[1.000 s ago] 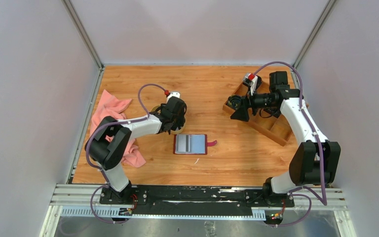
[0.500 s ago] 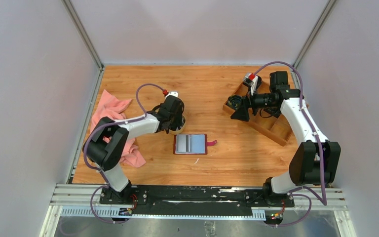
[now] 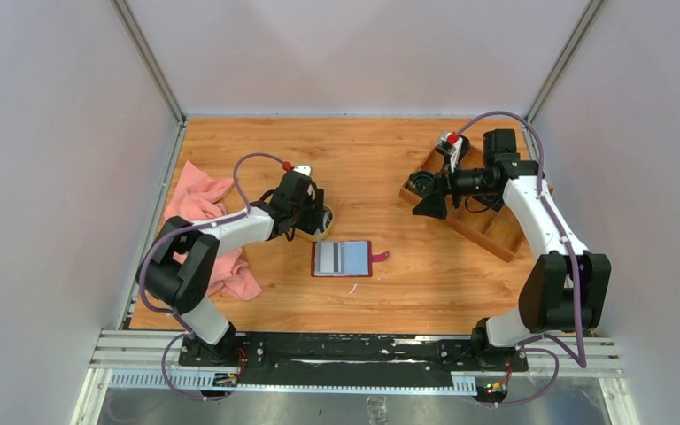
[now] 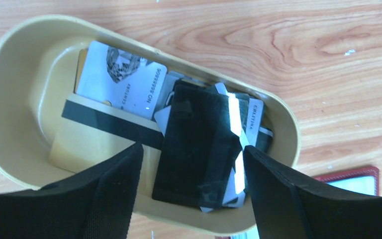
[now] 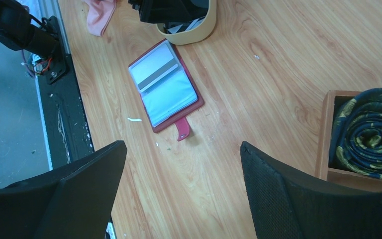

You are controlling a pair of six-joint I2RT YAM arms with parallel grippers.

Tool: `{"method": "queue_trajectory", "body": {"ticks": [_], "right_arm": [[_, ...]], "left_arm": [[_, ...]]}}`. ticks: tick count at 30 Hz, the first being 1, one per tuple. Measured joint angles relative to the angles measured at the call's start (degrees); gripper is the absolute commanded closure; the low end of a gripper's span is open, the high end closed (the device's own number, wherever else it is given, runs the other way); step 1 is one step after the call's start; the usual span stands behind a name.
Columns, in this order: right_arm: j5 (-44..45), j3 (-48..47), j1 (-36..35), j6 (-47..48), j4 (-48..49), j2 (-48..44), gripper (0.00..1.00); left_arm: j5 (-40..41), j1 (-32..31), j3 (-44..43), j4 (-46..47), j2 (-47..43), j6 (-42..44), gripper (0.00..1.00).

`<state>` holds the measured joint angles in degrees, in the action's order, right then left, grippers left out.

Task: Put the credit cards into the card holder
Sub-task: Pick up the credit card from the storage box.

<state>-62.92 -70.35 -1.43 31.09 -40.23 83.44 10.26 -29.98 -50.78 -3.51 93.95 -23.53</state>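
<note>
Wooden table point(image 3: 390, 150), top view: left gripper point(image 3: 312, 220) hangs over tan dish point(image 3: 326, 234). Card holder point(image 3: 343, 258) lies open just beside it, toward the bases.
Left wrist: jaws apart, black card point(image 4: 194, 144) between the fingers untouched, credit cards point(image 4: 122, 82) in the dish below.
Right wrist: right gripper point(image 5: 181, 147) jaws wide apart, empty, holder well ahead.

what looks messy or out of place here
The cards lie in a jumbled, crisscrossed pile in the dish, not stacked squarely. A small white scrap lies on the table beside the open wallet.
</note>
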Motion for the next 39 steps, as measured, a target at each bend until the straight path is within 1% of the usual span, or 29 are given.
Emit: {"method": "queue_trajectory", "body": {"ticks": [4,12,14,18,20,27,39], "right_arm": [[-1.4,0.6,-0.1,0.0,0.0,0.0,0.14],[-3.3,0.7,-0.5,-0.1,0.2,0.5,0.14],[-3.5,0.7,-0.5,-0.1,0.2,1.0,0.14],[-3.6,0.7,-0.5,0.0,0.2,1.7,0.14],[-3.6,0.7,-0.5,0.0,0.2,1.9,0.14],[-3.7,0.7,-0.5,0.0,0.2,2.6,0.14],[-3.7,0.7,-0.5,0.0,0.2,4.0,0.15]], "left_arm": [[-1.8,0.5,1.3,0.0,-2.4,1.9,0.01],[-2.1,0.7,2.4,1.7,-9.2,3.5,0.00],[-2.1,0.6,2.4,2.0,-9.5,3.7,0.05],[0.6,-0.5,2.4,1.8,-9.0,4.5,0.21],[2.5,-1.4,2.4,1.7,-8.2,4.8,0.25],[6.4,-3.1,2.0,0.8,-3.9,5.6,0.26],[6.0,-4.7,-1.3,1.3,2.1,7.5,0.30]]}}
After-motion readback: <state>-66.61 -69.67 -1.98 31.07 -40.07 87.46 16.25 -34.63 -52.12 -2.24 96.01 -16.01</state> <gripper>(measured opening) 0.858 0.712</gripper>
